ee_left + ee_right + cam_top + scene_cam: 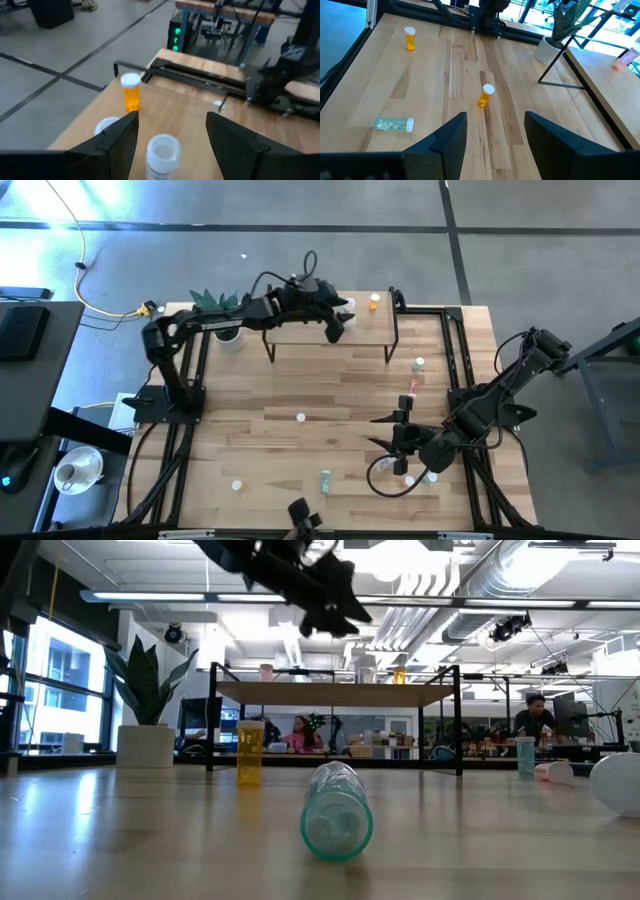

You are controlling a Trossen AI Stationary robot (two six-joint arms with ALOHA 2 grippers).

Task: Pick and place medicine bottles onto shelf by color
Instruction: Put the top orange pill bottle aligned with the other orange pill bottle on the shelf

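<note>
The shelf stands at the table's far middle. My left gripper hovers open above its right part, a finger on either side of an upright clear-white bottle and clear of it. An orange bottle and another white-capped bottle stand beyond it on the board. A pink bottle stands near the shelf's left end. My right gripper waits open above the table's near right, holding nothing. Loose bottles stay on the table: two upright orange ones and a green one lying on its side.
A potted plant stands left of the shelf. A green bottle, a lying red bottle and two white-capped bottles are on the right, near my right arm. Black frame rails run along both table sides.
</note>
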